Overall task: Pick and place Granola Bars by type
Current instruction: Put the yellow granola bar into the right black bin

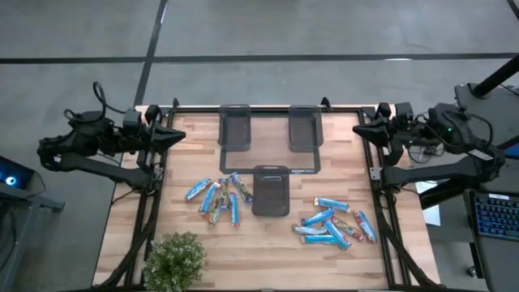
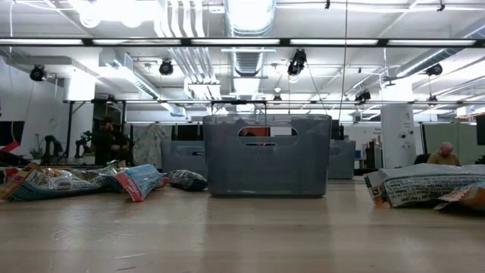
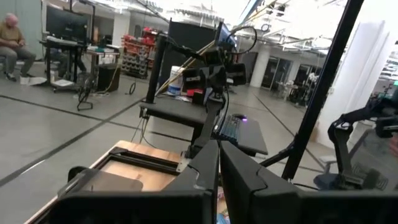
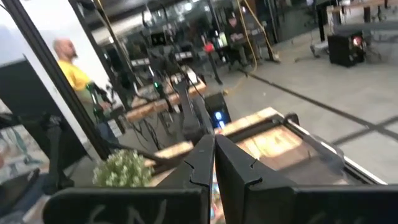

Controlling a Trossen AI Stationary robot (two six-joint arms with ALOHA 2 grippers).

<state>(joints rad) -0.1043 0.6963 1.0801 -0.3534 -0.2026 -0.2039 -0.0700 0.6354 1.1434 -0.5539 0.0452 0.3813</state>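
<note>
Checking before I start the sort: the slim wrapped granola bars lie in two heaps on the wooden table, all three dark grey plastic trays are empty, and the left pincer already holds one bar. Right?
Not quite. The left pincer is shut on nothing, parked at the table's edge, as the high view shows. The slim wrapped granola bars do lie in two heaps, and the three dark grey plastic trays are empty.

Open-plan robotics lab or industrial workspace. Exposed ceiling ducts (image 2: 250,19) and strip lighting overhead; polished concrete floor (image 1: 268,28) with dark seams. Wooden bench (image 1: 268,243) framed in black rails, an arm mounted at each side. Further workstations beyond with monitors (image 3: 67,23), a lit keyboard (image 3: 231,126), cables. A seated person (image 3: 9,38) at a far desk.
</note>
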